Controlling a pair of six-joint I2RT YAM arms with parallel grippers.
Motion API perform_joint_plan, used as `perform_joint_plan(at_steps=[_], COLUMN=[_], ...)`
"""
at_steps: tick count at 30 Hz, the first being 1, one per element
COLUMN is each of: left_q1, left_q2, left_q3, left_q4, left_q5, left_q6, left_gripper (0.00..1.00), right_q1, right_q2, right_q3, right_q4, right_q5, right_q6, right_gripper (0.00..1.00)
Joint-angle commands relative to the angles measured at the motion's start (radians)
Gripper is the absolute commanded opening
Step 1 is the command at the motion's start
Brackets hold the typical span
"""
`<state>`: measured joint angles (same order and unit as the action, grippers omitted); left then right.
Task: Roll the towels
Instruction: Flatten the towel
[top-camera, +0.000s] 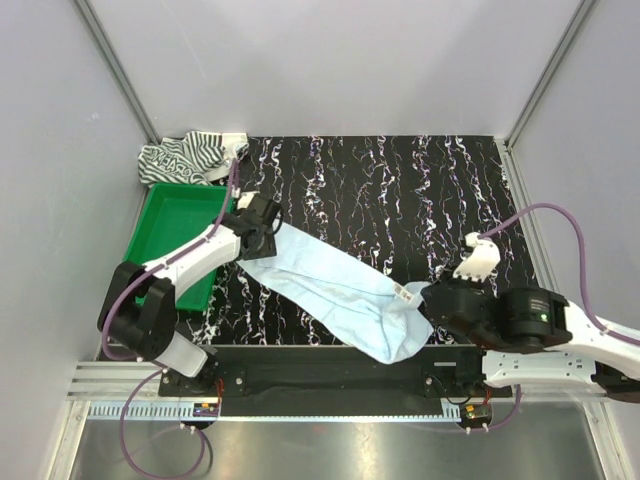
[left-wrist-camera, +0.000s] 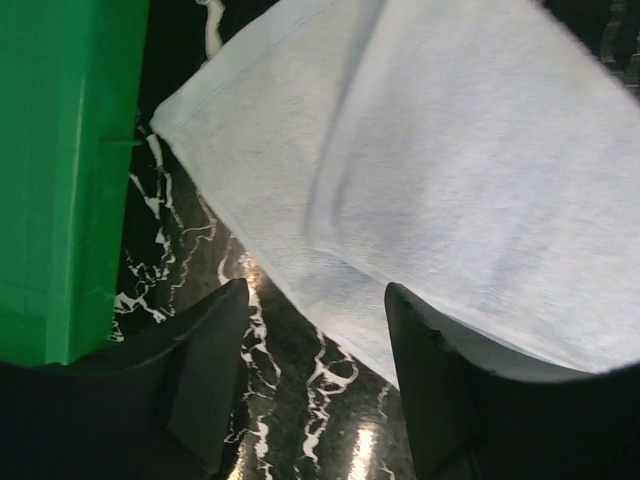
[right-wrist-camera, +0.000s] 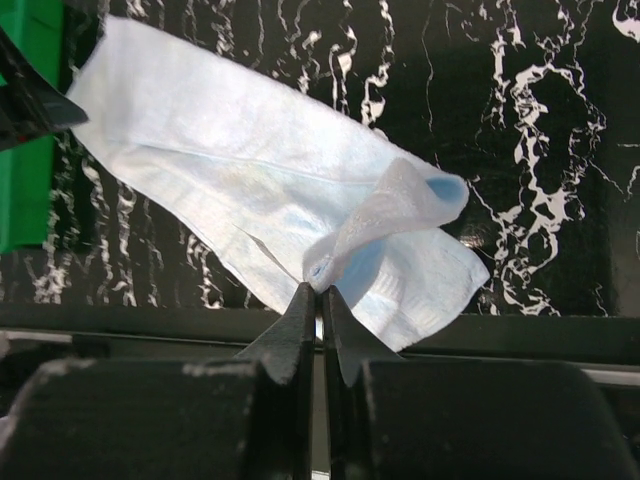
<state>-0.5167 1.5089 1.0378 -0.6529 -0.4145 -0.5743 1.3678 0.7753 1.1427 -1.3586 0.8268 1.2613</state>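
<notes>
Light blue towel spread diagonally on the black marbled desk, far-left corner to near-right end. Right end effector pinched tight on a lifted fold at that near-right end. Left end effector spread wide over the far-left corner, gripping nothing. Striped towel bunched at the far left, beyond the green tray

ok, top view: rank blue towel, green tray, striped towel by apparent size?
1. light blue towel and green tray: close, and the left arm partly hides the tray, so unranked.
2. striped towel: bunched, clearly smallest.
</notes>
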Motion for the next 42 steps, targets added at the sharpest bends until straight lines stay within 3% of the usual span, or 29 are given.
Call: perform_joint_plan(at_steps=[1,8,17,20,23,25,26,27,28,30,32,33,34,35,42], left_q1=[0.078,0.190,0.193,0.190,0.190,0.190,0.190,0.190,0.190,0.190,0.190,0.190,0.190,0.188,0.199], left_q2=[0.011,0.082,0.227,0.223,0.234,0.249,0.254,0.255,0.245,0.217,0.180,0.165,0.165,0.151,0.067], left_q3=[-0.041,-0.088,-0.058,-0.062,-0.052,-0.030,-0.025,-0.022,-0.027,-0.042,-0.055,-0.055,-0.055,-0.053,-0.053], left_q4=[0.079,0.157,0.194,0.205,0.205,0.196,0.194,0.197,0.196,0.206,0.200,0.196,0.194,0.187,0.147], left_q5=[-0.003,0.046,0.069,0.060,0.057,0.059,0.068,0.072,0.075,0.085,0.092,0.101,0.102,0.103,0.100], left_q6=[-0.068,-0.070,-0.084,-0.085,-0.079,-0.067,-0.061,-0.055,-0.053,-0.053,-0.056,-0.055,-0.055,-0.053,-0.047], left_gripper=[0.66,0.63,0.58,0.48,0.18,0.00,0.00,0.00,0.00,0.00,0.00,0.00,0.00,0.00,0.00], right_q1=[-0.003,-0.003,-0.003,-0.012,-0.088,-0.162,-0.206,-0.267,-0.462,-0.670,-0.988,-1.151,-1.153,-1.282,-1.608], right_q2=[0.051,0.056,0.016,-0.010,-0.015,-0.005,0.017,0.040,0.074,0.180,0.266,0.316,0.317,0.381,0.744], right_q3=[-0.026,-0.020,0.009,-0.006,-0.001,-0.030,-0.047,-0.061,-0.069,-0.075,-0.061,-0.037,-0.011,0.017,0.253], right_q4=[-0.089,-0.097,-0.218,-0.247,-0.234,-0.142,0.047,0.138,0.203,0.362,0.492,0.551,0.552,0.555,0.651], right_q5=[-0.032,-0.025,0.075,0.142,0.205,0.239,0.227,0.197,0.102,-0.033,-0.315,-0.439,-0.477,-0.529,-0.794], right_q6=[-0.002,0.006,0.140,0.210,0.202,0.068,-0.190,-0.320,-0.417,-0.658,-0.799,-0.821,-0.821,-0.797,-0.835], right_gripper=[0.00,0.00,0.00,0.00,0.00,0.00,0.00,0.00,0.00,0.00,0.00,0.00,0.00,0.00,0.00])
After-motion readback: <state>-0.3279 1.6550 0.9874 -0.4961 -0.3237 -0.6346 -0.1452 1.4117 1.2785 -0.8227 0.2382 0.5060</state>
